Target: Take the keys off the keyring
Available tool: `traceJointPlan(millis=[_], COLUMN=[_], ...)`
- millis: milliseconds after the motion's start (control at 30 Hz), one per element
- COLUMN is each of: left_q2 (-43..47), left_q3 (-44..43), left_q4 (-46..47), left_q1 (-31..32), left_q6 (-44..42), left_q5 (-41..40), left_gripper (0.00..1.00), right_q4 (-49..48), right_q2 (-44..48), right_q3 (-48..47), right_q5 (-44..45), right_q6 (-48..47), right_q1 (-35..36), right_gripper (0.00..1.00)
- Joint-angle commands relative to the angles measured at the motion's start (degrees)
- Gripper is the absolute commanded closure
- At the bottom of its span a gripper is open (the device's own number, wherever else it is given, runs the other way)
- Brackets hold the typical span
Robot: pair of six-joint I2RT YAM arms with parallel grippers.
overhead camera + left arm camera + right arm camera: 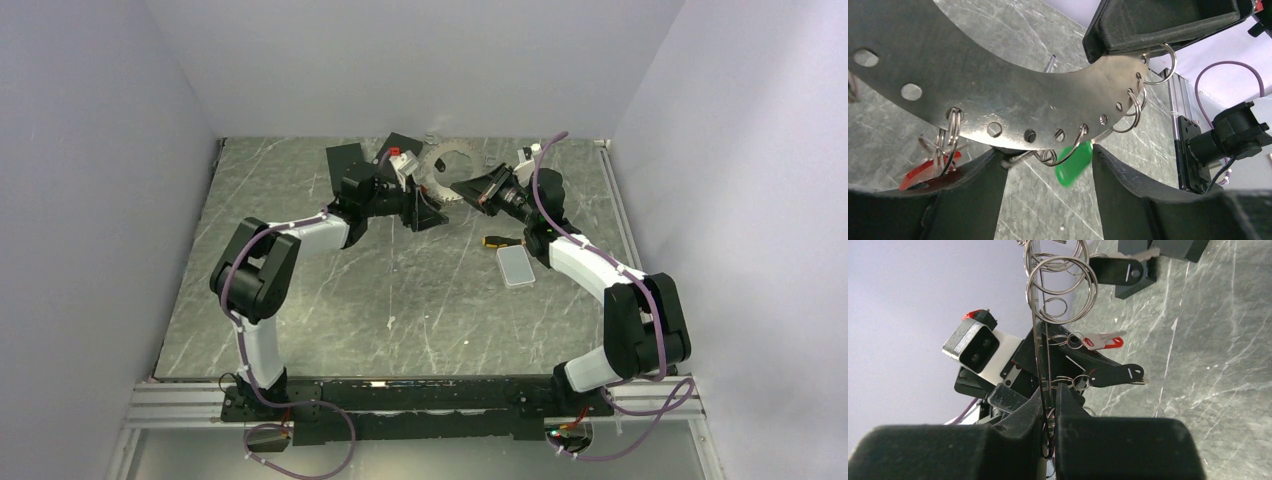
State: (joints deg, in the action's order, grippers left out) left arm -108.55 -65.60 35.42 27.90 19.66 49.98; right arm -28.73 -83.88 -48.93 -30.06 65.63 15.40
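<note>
The keyring (998, 95) is held at the top view's upper centre, clamped in the right jaws. The green key (1074, 164), red key (923, 172) and black key (1115, 375) are still hung on it; none is freed. The left jaws are spread, the green key seen between them.

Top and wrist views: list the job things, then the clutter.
Job: keyring, red key, black key, green key.
Clutter: screwdriver, black boxes, grey case.
</note>
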Motion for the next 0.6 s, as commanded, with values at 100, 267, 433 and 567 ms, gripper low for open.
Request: traceJointPlan(millis=[100,267,433,567], left_q2=[-2.0,-3.8,-4.6,-5.1], left_q3=[-3.1,-4.3,-4.4,-4.3], left_q4=[5.1,7.4,9.9,11.8], left_q1=[0.2,0.2,0.2,0.3], left_q6=[2.5,4.8,6.9,7.9], left_q5=[0.8,2.0,2.7,3.4], left_gripper=[0.41,0.47,0.49,0.49], right_q4=[-5.6,-5.7,-5.9,-6.0], right_q2=[1.2,0.9,0.5,0.2], right_q3=[-2.4,-2.5,-2.4,-2.4], right_q5=[-0.7,-0.7,-0.7,-0.7], right_q6=[1.7,1.7,2.0,2.0], right_q1=[-0.1,-0.1,-0.1,0.0], right_gripper=[1.00,1.00,1.00,1.00])
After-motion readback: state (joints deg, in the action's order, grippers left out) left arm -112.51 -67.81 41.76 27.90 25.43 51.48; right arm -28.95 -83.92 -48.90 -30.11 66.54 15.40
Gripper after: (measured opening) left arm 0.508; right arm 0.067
